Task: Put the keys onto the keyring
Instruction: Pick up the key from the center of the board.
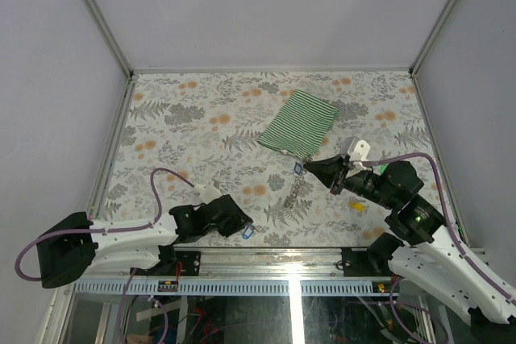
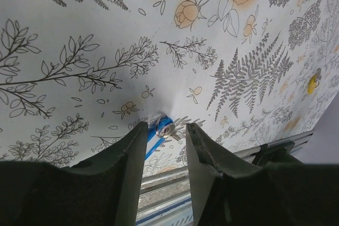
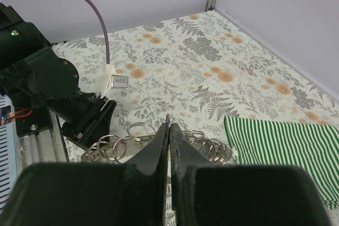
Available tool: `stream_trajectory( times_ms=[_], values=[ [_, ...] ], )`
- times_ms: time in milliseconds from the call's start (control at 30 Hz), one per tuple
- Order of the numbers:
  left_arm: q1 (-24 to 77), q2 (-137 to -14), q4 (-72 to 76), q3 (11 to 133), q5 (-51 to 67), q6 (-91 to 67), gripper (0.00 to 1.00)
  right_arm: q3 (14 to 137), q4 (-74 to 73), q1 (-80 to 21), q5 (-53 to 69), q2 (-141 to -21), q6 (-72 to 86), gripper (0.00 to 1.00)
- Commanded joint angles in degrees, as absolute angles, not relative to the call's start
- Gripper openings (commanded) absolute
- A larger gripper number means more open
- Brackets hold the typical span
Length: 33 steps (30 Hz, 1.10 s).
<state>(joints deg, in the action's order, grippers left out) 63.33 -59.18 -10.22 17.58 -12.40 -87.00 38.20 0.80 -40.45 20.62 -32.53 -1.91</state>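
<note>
My right gripper [image 1: 313, 168] is shut on one ring of the keyring [image 1: 297, 192], a chain of silvery rings that hangs from it down to the table. In the right wrist view the fingers [image 3: 159, 146] pinch a ring edge-on, and the other rings of the keyring [image 3: 132, 140] spread to both sides. A small blue key [image 1: 298, 168] sits at the fingertips. My left gripper [image 1: 240, 228] is open near the front edge, with a blue key [image 2: 153, 133] and its metal loop between the fingertips, close to the left finger. A yellow key [image 1: 355, 206] lies on the table; it also shows in the left wrist view [image 2: 313, 84].
A green-and-white striped cloth [image 1: 298, 122] lies behind the right gripper; it also shows in the right wrist view [image 3: 286, 146]. The table's metal front rail [image 1: 290, 257] runs just below the left gripper. White walls enclose the floral table.
</note>
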Motion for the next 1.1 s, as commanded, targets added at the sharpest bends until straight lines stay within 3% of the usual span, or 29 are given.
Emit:
stream_trajectory(
  times_ms=[0, 867, 1067],
  values=[
    [63.60, -58.59, -9.59, 17.67, -12.07, -87.88, 0.35, 38.48, 7.48, -40.52, 21.36, -32.53, -0.73, 0.01],
    [63.02, -63.11, -4.23, 17.94, -10.58, -86.11, 0.21, 38.24, 7.65, -40.52, 20.94, -32.96, -1.16, 0.01],
    [62.90, -63.99, -7.61, 21.29, -12.07, -83.39, 0.23, 37.99, 7.65, -40.52, 20.59, -32.93, -1.44, 0.01]
  ],
)
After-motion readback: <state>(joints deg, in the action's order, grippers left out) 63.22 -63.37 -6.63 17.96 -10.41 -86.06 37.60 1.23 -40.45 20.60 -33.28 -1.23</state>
